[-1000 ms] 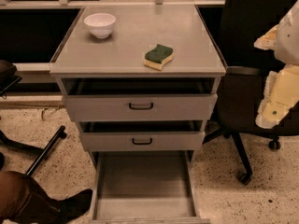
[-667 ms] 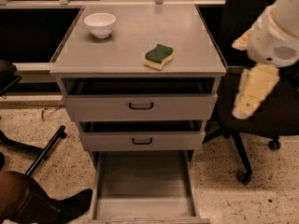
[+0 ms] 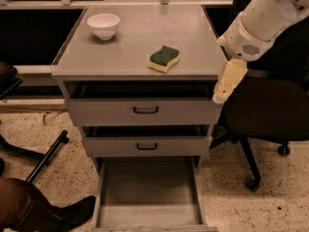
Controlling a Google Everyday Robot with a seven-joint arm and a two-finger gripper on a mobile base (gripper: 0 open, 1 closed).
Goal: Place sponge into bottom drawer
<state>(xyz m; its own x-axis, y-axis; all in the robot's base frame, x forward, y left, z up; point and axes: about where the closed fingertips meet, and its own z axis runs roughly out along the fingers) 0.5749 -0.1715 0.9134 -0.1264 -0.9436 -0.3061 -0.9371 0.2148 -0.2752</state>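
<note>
The sponge [image 3: 164, 58], dark green over yellow foam, lies on the grey cabinet top [image 3: 145, 37], right of centre near the front edge. The bottom drawer [image 3: 148, 195] is pulled out, a long grey tray with a bare flat floor. My gripper [image 3: 227, 81] hangs cream-coloured from the white arm [image 3: 263, 21] at the cabinet's right front corner, to the right of the sponge and apart from it. It holds nothing that I can see.
A white bowl [image 3: 103, 25] stands at the top's back left. The two upper drawers [image 3: 145, 111] with black handles are slightly open. A black office chair [image 3: 260, 115] stands to the right. A person's leg and shoe [image 3: 43, 209] are at bottom left.
The arm and gripper have moved left, from beside the chair to the cabinet's right front corner. The sponge, bowl and drawers have not moved.
</note>
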